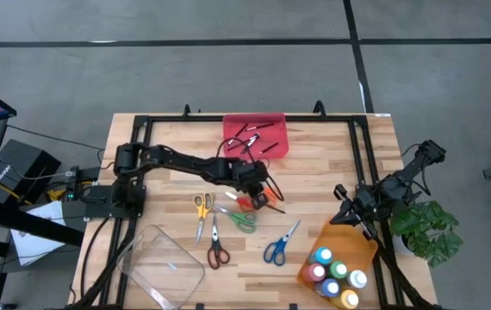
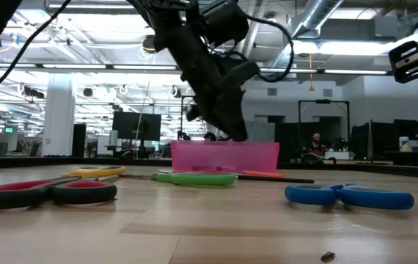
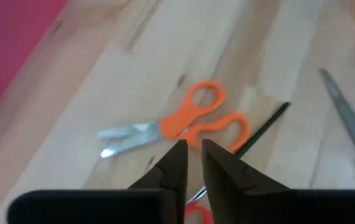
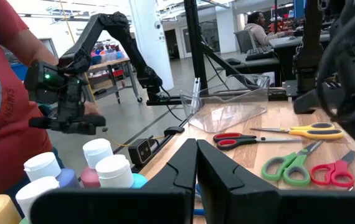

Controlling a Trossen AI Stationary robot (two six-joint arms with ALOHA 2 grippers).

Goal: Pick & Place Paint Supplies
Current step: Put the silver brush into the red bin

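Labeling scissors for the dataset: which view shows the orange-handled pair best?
Left wrist view: the orange scissors lie whole and unobstructed, blades and both handle loops visible. High view shows them small, partly under the left gripper. Right wrist view doesn't clearly show them; low view can't settle it.

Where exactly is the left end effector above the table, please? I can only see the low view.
Observer: In the high view, the left end effector hovers over the table's middle, just in front of the red tray.
Operator: Thank you. What lies under it?
Observer: The left wrist view shows orange-handled scissors and a thin dark stick below it.
Operator: And the right arm?
Observer: The right end effector waits near the table's right side, beside the orange tray of paint bottles.
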